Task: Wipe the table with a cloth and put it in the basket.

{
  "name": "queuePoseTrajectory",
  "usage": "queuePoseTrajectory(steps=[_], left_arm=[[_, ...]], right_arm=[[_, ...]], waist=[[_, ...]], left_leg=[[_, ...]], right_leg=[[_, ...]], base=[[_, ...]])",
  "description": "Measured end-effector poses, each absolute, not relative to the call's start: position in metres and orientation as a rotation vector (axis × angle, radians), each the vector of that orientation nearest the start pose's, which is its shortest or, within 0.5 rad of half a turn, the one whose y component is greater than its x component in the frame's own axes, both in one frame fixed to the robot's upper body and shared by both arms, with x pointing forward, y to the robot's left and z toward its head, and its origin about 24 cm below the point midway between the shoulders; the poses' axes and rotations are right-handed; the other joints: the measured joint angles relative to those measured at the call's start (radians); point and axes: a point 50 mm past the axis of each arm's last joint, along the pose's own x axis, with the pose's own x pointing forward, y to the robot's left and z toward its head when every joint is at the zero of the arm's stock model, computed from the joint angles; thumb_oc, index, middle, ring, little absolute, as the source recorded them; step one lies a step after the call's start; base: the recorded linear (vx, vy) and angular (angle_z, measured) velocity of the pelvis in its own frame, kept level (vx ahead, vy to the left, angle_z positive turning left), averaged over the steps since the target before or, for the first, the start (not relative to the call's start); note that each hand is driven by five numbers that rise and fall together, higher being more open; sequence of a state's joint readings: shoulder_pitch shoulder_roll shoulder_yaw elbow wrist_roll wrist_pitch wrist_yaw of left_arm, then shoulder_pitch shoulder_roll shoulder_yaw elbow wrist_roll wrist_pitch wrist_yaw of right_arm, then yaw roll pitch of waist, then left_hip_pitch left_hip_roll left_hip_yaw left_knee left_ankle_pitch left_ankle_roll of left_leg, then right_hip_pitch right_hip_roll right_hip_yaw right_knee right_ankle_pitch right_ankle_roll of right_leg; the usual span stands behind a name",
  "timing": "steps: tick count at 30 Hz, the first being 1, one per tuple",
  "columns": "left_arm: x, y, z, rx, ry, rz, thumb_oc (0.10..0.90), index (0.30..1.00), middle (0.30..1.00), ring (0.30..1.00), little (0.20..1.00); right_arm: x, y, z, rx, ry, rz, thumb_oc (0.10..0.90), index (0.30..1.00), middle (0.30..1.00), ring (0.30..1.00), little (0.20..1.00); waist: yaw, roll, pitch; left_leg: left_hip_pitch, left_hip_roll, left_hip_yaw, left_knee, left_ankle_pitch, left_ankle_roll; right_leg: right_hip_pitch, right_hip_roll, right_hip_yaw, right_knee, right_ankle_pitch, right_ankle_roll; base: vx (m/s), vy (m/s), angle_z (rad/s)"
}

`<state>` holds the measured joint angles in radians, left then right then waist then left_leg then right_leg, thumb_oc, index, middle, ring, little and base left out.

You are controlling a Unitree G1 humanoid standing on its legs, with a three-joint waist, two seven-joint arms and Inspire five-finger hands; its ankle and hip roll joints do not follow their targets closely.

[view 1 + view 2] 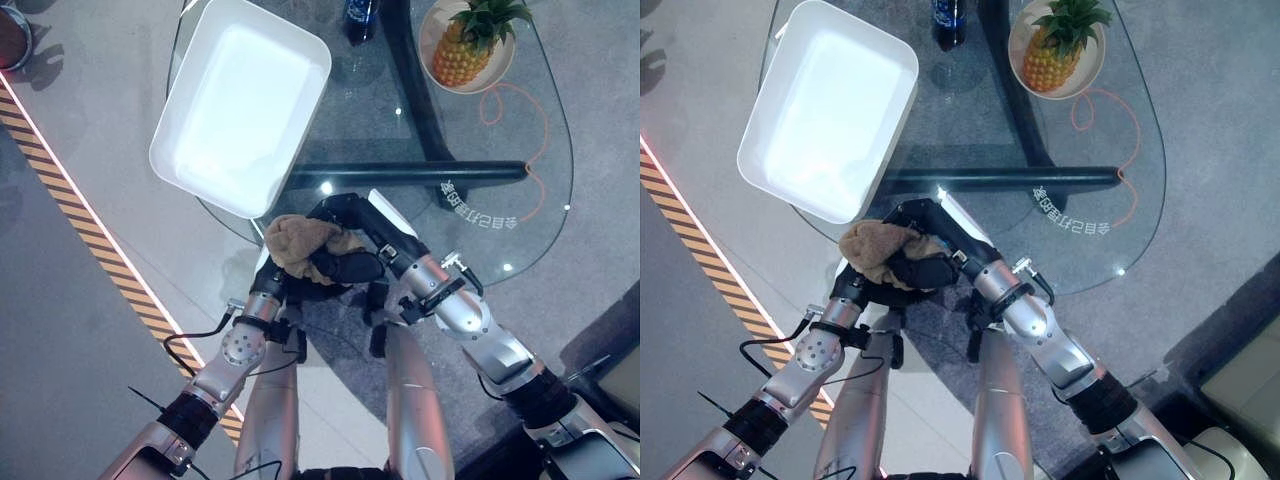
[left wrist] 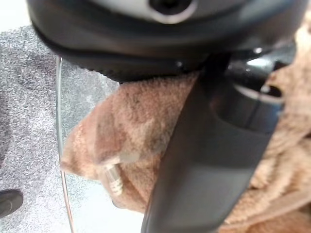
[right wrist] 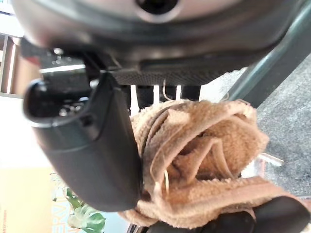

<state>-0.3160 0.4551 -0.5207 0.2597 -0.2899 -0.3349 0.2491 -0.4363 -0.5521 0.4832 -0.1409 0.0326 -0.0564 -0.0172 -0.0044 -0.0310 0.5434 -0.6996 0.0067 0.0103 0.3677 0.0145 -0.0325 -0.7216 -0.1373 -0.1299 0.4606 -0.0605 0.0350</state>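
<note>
Bunching between both hands at the near edge of the glass table, the brown cloth sits crumpled. The right hand curls its fingers and thumb round the cloth, as the right wrist view makes plain with the thumb pressed against the folds. The left hand lies under the cloth; its wrist view shows its thumb clamped across the fabric, which the head views hide. Just beyond the hands stands the white basket, nothing inside it. Farther off to the right hand's side, a plate carries a pineapple, and a dark bottle stands beside it.
</note>
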Motion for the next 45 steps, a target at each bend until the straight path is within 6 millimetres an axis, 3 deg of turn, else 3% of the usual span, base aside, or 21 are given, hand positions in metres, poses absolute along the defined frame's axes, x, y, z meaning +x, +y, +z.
queuePoseTrajectory(steps=[5, 6, 7, 27, 33, 45], left_arm=[[0.292, 0.134, 0.070, 0.197, -0.241, -0.231, 0.100, 0.300, 0.300, 0.300, 0.200], [0.292, 0.134, 0.070, 0.197, -0.242, -0.231, 0.100, 0.300, 0.300, 0.300, 0.200], [0.292, 0.133, 0.071, 0.196, -0.244, -0.231, 0.100, 0.300, 0.300, 0.300, 0.200], [0.292, 0.144, 0.071, 0.215, -0.259, -0.145, 0.100, 0.300, 0.300, 0.300, 0.200], [0.294, 0.152, 0.077, 0.215, -0.282, -0.095, 0.100, 0.300, 0.300, 0.300, 0.200], [0.291, 0.162, 0.086, 0.183, -0.373, -0.013, 0.100, 0.300, 0.300, 0.300, 0.200]], right_arm=[[0.286, -0.102, 0.155, -0.565, -0.501, 0.478, 0.125, 0.321, 0.321, 0.321, 0.225], [0.286, -0.102, 0.156, -0.574, -0.508, 0.466, 0.407, 0.564, 0.564, 0.564, 0.507], [0.286, -0.103, 0.156, -0.575, -0.511, 0.454, 0.800, 0.900, 0.900, 0.900, 0.900], [0.294, -0.131, 0.157, -0.586, -0.478, 0.250, 0.800, 0.900, 0.900, 0.900, 0.900], [0.292, -0.148, 0.149, -0.542, -0.429, 0.184, 0.800, 0.900, 0.900, 0.900, 0.900], [0.290, -0.158, 0.132, -0.489, -0.355, 0.162, 0.800, 0.900, 0.900, 0.900, 0.900]], waist=[[0.001, -0.001, 0.000], [0.001, -0.001, 0.000], [0.000, -0.001, 0.000], [0.001, -0.012, 0.000], [0.000, -0.014, 0.000], [-0.003, -0.033, 0.000]], left_leg=[[0.000, 0.000, 0.000, 0.001, -0.001, 0.002], [0.000, 0.000, 0.000, 0.001, -0.002, 0.002], [0.000, 0.000, 0.000, 0.002, -0.002, 0.002], [-0.003, 0.003, 0.001, 0.008, -0.002, 0.003], [-0.004, 0.004, 0.001, 0.021, -0.008, 0.008], [-0.004, 0.007, 0.002, 0.031, -0.017, 0.013]], right_leg=[[0.001, 0.000, 0.000, 0.000, 0.000, 0.000], [0.001, 0.000, 0.000, 0.000, 0.000, 0.000], [0.002, 0.000, 0.000, 0.000, 0.000, 0.000], [0.005, 0.004, 0.000, -0.013, 0.007, 0.002], [0.011, 0.005, 0.000, -0.013, 0.008, 0.004], [0.015, 0.007, 0.001, -0.017, 0.009, 0.009]], base=[[0.00, 0.000, 0.00], [0.00, 0.000, 0.00], [0.00, 0.000, 0.00], [0.00, 0.000, 0.00], [0.00, 0.000, 0.00], [0.00, 0.000, 0.00]])
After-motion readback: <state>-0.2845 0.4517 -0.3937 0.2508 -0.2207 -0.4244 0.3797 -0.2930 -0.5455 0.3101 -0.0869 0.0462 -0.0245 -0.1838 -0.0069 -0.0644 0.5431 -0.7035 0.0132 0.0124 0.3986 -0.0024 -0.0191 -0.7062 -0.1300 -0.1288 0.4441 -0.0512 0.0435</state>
